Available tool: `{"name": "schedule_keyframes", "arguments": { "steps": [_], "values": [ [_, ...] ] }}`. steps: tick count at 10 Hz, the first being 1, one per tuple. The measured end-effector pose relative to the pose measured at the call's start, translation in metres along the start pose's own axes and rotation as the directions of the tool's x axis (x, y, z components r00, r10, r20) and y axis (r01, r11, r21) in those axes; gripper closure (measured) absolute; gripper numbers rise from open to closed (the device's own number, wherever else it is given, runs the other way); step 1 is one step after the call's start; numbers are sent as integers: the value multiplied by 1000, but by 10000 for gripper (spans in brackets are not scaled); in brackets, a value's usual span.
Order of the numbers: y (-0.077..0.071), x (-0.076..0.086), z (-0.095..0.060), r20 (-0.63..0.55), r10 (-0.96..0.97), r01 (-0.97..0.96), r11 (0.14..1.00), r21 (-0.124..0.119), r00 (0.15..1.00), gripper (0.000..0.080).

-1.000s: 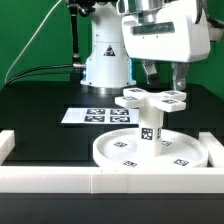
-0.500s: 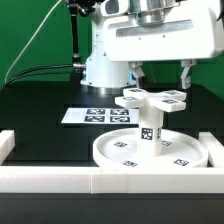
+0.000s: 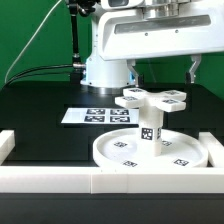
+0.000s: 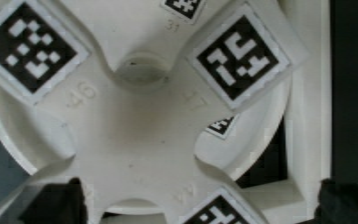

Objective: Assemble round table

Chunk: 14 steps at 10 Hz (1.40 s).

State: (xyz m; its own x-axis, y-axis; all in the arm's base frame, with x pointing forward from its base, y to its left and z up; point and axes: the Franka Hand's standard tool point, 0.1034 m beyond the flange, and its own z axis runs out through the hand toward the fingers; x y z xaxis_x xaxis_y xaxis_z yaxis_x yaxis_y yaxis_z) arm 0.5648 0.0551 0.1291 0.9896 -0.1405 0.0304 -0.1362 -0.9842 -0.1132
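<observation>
Exterior view, gripper (image 3: 161,68) spread above upright leg (image 3: 149,130), cross-shaped piece (image 3: 150,99) level on top

Bright, even light; wrist view slightly blurred.

I see the white disc (image 3: 150,150) lying flat, the short leg (image 3: 149,128) upright on its middle, the cross-shaped piece (image 3: 151,99) (image 4: 149,95) on top.
</observation>
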Motion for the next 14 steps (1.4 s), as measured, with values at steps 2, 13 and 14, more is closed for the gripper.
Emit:
{"name": "schedule_keyframes", "arguments": {
  "steps": [2, 13, 14],
  "values": [
    [3, 1, 1, -7, -227, 227, 974, -5, 974, 151],
    [22, 1, 4, 46, -932, 933, 358, -30, 359, 151],
    [22, 1, 5, 53, -950, 951, 308, -29, 309, 151]
  ]
}}
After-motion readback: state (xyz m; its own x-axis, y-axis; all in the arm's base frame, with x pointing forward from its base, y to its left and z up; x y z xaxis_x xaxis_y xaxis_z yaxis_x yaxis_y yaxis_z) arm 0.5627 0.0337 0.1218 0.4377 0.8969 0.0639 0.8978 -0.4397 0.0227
